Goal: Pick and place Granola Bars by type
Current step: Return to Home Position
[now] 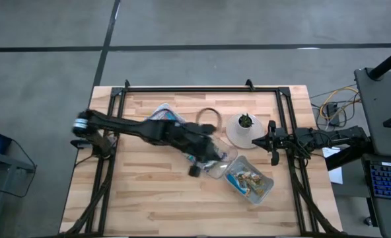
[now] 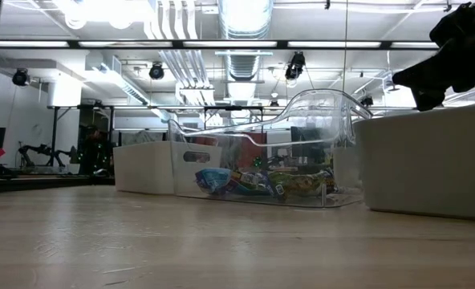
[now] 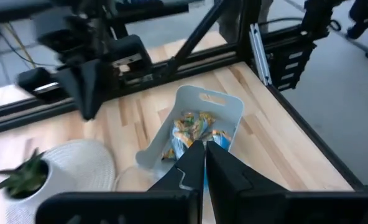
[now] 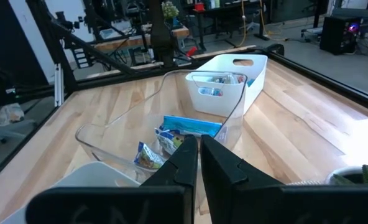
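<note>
My left gripper (image 1: 212,157) hangs above the clear tray (image 1: 215,165) at mid-table, shut and empty. Blue granola bars (image 4: 190,126) lie in that clear tray (image 2: 253,152). Beyond the left gripper (image 3: 204,155), a white bin (image 3: 224,106) holds greenish-tan bars (image 3: 193,123). A second white bin (image 4: 230,78), toward the far left, also holds bars. My right gripper (image 4: 198,146) waits shut at the table's right side (image 1: 273,149), touching nothing. My left gripper holds nothing between its two fingers; a blue strip (image 3: 204,179) shows in the narrow gap, and the blue wrappers on both sides of the tips lie in the white bin beyond. The fingers slant downward.
A white pot with a small green plant (image 1: 245,127) stands between the trays and the right arm, and a thin cable loop on the left arm shows beside it. A black frame (image 1: 202,89) runs round the table's far and side edges. Bare wood lies along the near edge.
</note>
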Tool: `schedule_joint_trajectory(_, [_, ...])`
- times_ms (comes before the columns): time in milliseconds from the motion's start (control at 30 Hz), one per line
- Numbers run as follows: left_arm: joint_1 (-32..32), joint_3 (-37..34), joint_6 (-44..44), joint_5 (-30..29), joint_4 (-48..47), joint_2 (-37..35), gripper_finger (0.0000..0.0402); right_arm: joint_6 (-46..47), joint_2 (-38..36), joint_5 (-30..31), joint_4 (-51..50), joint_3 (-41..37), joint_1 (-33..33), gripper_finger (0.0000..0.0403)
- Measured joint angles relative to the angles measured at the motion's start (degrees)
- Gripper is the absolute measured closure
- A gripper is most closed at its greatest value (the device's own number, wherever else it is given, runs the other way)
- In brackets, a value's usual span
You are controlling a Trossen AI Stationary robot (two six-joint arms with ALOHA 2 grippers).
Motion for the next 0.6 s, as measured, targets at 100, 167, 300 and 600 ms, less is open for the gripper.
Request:
schedule_joint_trajectory(100, [0.6, -10.5, -0.1, -0.6, 5.5, -8.1, 0.0401, 0.0, 0.0, 0.0, 0.0, 0.0, 0.0, 0.0390])
schedule_joint_trajectory(167, [1.1, -17.2, 0.2, -0.8, 8.9, -13.8, 0.0401, 0.0, 0.0, 0.0, 0.0, 0.0, 0.0, 0.0390])
schedule_joint_trajectory(300, [2.5, -28.6, 0.5, -0.8, 11.7, -25.1, 0.0401, 0.0, 0.0, 0.0, 0.0, 0.0, 0.0, 0.0390])
schedule_joint_trajectory(600, [6.1, -45.4, -0.3, -1.8, 11.7, -44.9, 0.0401, 0.0, 0.0, 0.0, 0.0, 0.0, 0.0, 0.0390])
